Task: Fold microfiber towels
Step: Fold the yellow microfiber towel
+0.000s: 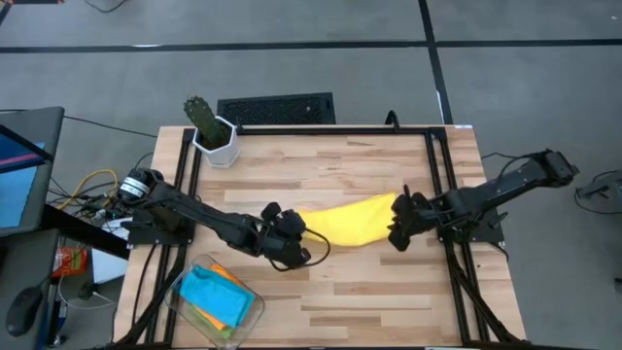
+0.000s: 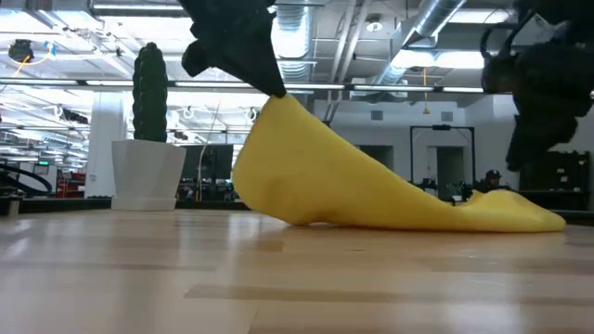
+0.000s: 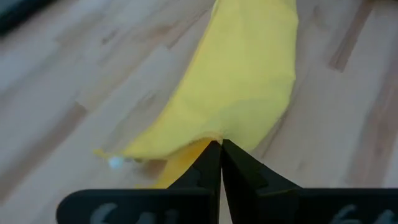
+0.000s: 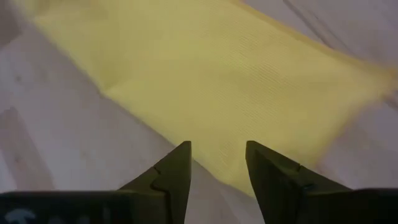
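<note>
The yellow towel [image 1: 355,222] lies mid-table, stretched from about nine to three o'clock between both arms. The left gripper [image 3: 221,149] is clamped on its nine o'clock corner; the right gripper [image 4: 217,163] hovers over the three o'clock end, fingers apart, gripping nothing. If the left pulls further, the free end could likely drag and bunch, spoiling the fold. Only the low view shows the pinched corner lifted off the table [image 2: 297,278]; only the high view shows the bin [image 1: 185,292] at seven o'clock holding blue and orange towels [image 1: 216,297].
</note>
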